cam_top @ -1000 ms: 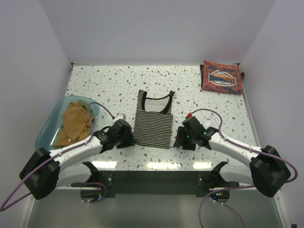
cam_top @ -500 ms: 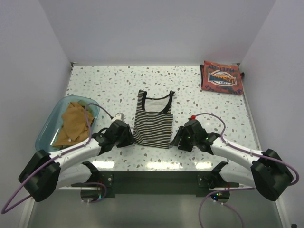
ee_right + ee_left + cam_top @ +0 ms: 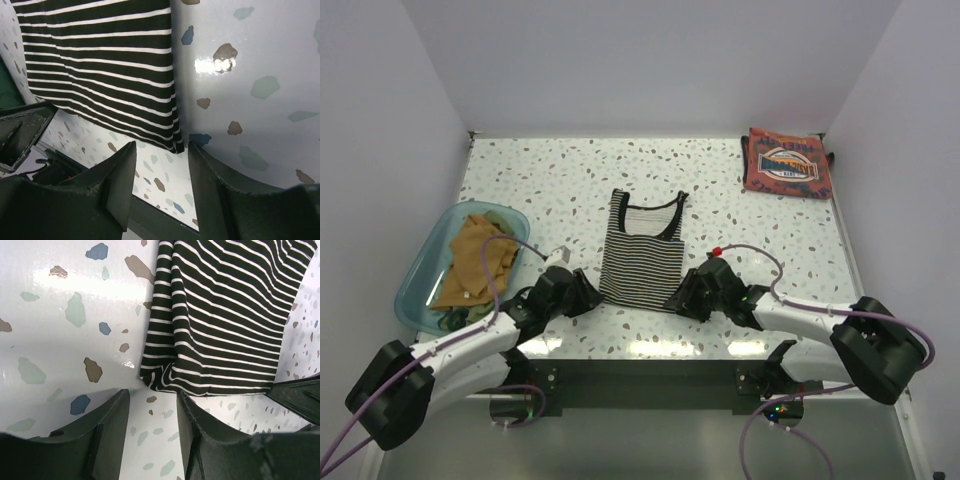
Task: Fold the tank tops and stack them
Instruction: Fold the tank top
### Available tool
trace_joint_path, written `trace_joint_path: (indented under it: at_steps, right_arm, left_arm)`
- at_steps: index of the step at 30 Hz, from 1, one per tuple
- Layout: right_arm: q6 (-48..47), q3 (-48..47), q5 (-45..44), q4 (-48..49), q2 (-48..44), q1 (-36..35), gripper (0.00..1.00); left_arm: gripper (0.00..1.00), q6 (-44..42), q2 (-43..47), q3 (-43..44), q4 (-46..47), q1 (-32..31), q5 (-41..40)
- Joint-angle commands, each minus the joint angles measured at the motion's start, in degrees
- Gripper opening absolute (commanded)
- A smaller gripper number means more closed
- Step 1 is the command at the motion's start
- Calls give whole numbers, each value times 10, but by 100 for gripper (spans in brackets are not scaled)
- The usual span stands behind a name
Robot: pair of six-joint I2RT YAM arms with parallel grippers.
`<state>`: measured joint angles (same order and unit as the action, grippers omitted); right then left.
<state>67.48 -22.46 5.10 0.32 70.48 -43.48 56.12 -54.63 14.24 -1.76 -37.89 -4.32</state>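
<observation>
My left tool point(image 3: 151, 396) and right tool point(image 3: 161, 147) both stand partly open and hold nothing. Each has a near hem corner of the striped tank top point(image 3: 642, 255) at its mouth. The top lies flat on the counter point(image 3: 550, 180). I cannot tell whether my fingertips touch the cloth.

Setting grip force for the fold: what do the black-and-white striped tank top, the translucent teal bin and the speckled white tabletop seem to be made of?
Black-and-white striped tank top: thin soft knit cloth, matte; its hem corner puckers. Translucent teal bin: probably rigid plastic; tinted, see-through wall, rounded rim. Speckled white tabletop: hard, smooth, terrazzo-look surface, perhaps laminate; it mirrors the lights.
</observation>
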Motion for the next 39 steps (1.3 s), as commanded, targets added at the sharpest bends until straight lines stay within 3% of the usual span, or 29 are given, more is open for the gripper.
trace_joint_path:
  at_steps: [1, 12, 16, 23, 28, 32, 36, 39]
  right_arm:
    - [17, 22, -26, 10, 33, -10, 49]
    - [20, 42, -45, 0, 41, -21, 37]
    - [11, 44, -49, -16, 28, -21, 23]
    - [-14, 28, -59, -42, 25, -21, 17]
    - [-24, 22, -68, -61, 18, -21, 12]
    - [-34, 19, -77, -90, -11, -21, 9]
    - [-46, 12, -89, -130, -40, -21, 10]
    - [-52, 7, -85, -140, -59, -21, 20]
  left_arm:
    - [48, 15, 8, -3, 33, 4, -6]
    - [60, 41, -41, -6, 79, 4, -3]
    - [59, 52, -54, -2, 73, 4, -17]
    - [43, 58, -90, 10, 20, 4, -33]
    - [22, 49, -103, 10, -6, 4, -32]
    - [11, 37, -101, 9, -18, 4, -28]
    - [7, 26, -87, 10, -32, 4, -18]
    - [11, 19, -69, 11, -46, -2, -12]
